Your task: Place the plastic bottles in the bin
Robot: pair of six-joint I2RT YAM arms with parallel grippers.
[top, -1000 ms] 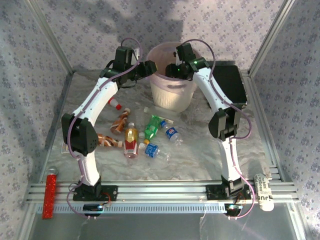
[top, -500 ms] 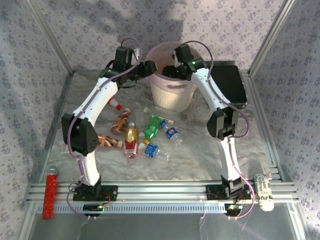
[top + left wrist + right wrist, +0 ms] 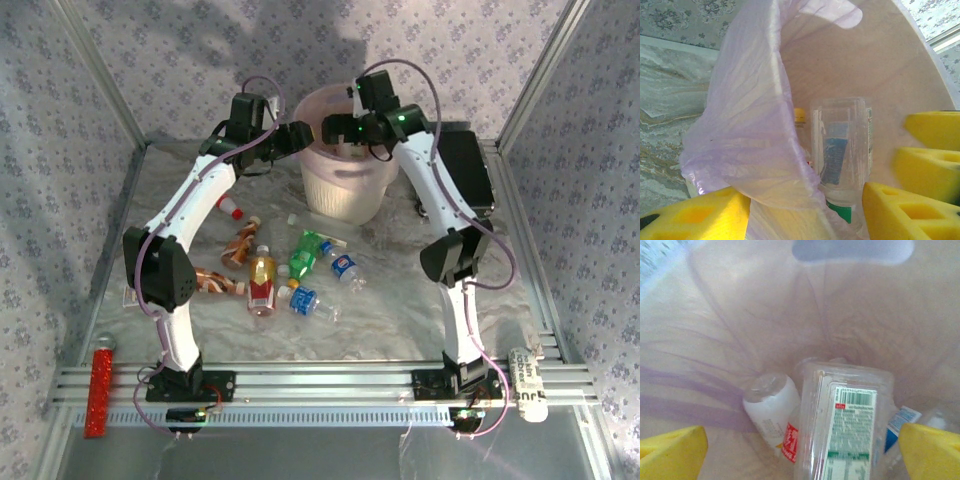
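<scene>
Right tool [image 3: 335, 130] is over the mouth of the bin [image 3: 345, 200], pointing down into it. In the wrist view its jaws are wide apart with nothing between them, and the yellow fingertips [image 3: 670, 452] sit at the bottom corners. Directly below it, inside the bin, is a clear bottle [image 3: 845, 425] with a white barcode label. A white bottle [image 3: 771, 407] with a red label patch is just beside it. A bit of blue label [image 3: 901, 421] shows on the clear bottle's other side; can't tell what it belongs to.

Left tool [image 3: 300, 135] is at the bin's left rim. In its wrist view the fingers are part open and a fold of the pale purple liner [image 3: 750, 125] hangs between them. Can't tell whether the fold is clamped or only straddled. That view also has the clear bottle roughly upright inside the bin, and a yellow cap [image 3: 799, 115] by the liner edge.

Eight bottles lie loose on the counter [image 3: 400, 320], clustered in front of the bin:
- red-capped bottle [image 3: 230, 208], far left
- brown bottle [image 3: 240, 242]
- second brown bottle [image 3: 215, 283], nearer the left arm
- amber bottle [image 3: 262, 275]
- green bottle [image 3: 306, 252]
- clear bottle, right in front of the bin
- blue-label bottle [image 3: 345, 267]
- blue-capped bottle [image 3: 305, 301], just beside the green one

Black case [image 3: 460, 170] is just right of the bin. Red bar [image 3: 100, 390] lies at the front left, and a white labelled object [image 3: 527, 385] on the front rail at right.
</scene>
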